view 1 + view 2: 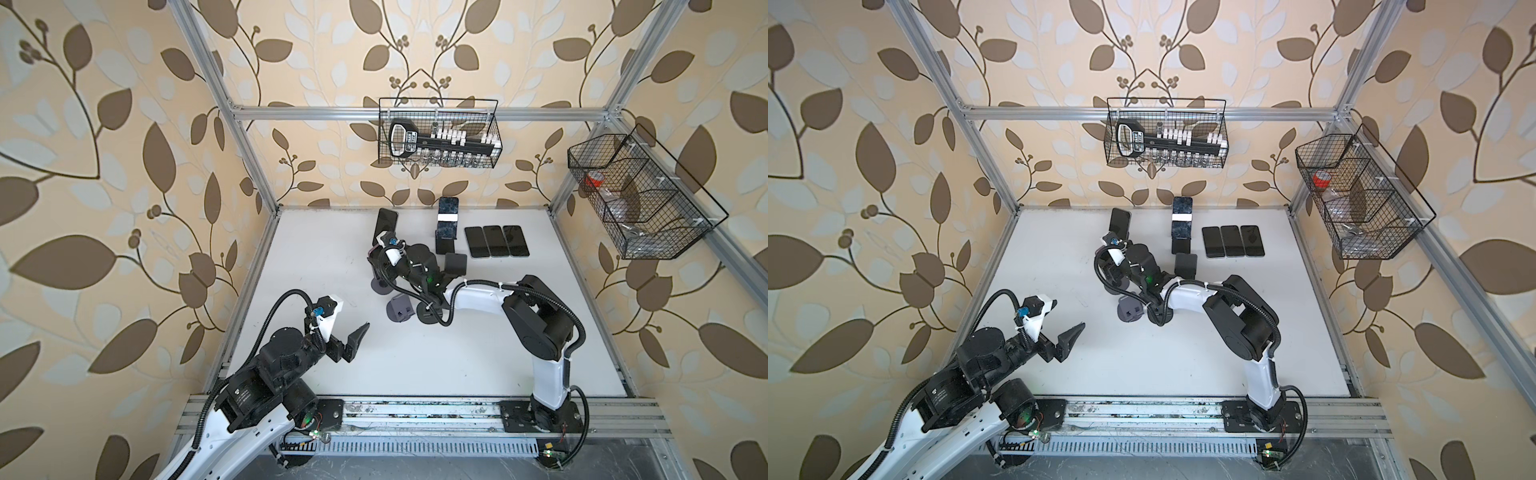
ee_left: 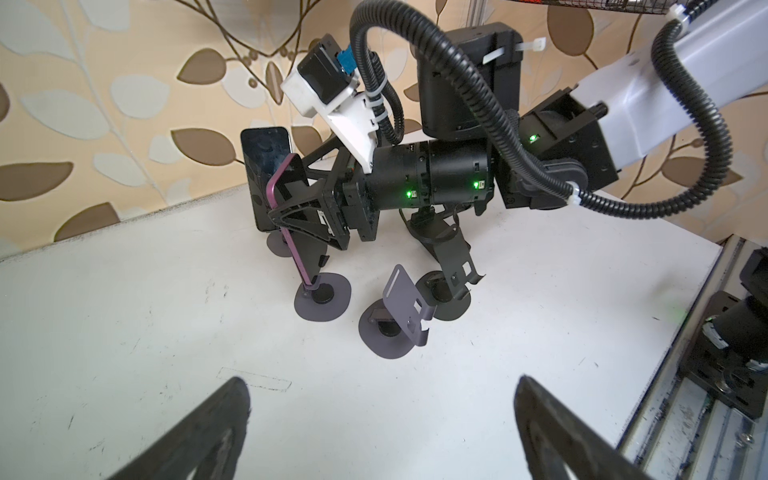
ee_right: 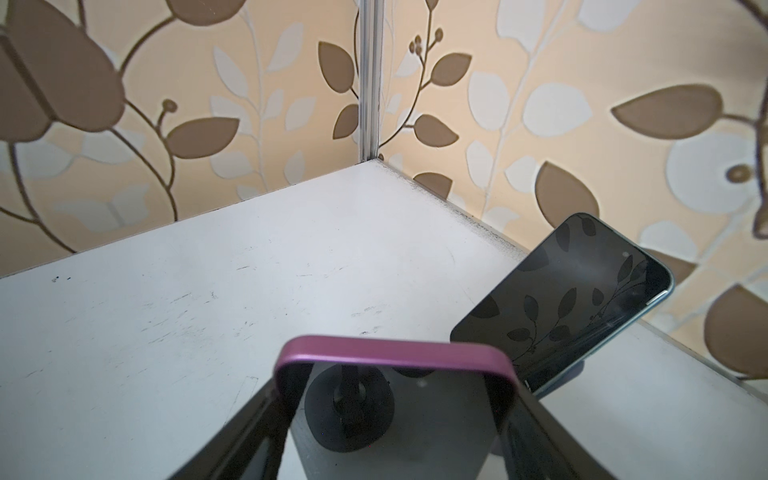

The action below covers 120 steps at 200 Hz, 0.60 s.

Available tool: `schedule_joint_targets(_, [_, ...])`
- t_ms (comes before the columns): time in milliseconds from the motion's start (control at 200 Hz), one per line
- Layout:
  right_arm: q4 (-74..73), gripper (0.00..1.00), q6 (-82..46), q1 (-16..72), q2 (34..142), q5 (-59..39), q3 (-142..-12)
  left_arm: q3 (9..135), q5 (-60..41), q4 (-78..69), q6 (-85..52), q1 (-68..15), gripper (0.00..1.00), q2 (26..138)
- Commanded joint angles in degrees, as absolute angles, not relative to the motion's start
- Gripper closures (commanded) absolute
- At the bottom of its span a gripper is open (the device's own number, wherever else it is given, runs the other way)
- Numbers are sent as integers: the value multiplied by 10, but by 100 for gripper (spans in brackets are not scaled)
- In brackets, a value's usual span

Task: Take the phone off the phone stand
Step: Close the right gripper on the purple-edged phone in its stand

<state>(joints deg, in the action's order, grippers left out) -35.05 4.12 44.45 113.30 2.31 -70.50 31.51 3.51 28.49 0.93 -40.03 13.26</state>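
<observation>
Nearest me, left claw (image 2: 380,382) hangs wide apart, idle; right claw (image 3: 395,390) straddles a pink-edged phone (image 3: 395,348), whether pinching I cannot tell, and the phone (image 3: 561,299) leans unlifted on its dark stand (image 2: 277,246) at twelve o'clock, three phones (image 1: 496,241) already flat at one o'clock.
</observation>
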Motion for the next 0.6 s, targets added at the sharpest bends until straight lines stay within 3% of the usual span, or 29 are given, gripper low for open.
schedule_joint_targets(0, [-365,25,43,442,1111,14,-696,328,37,272,12,-393,1,141])
schedule_joint_targets(595, [-388,28,19,440,1116,4,-689,329,40,274,11,-393,1,140])
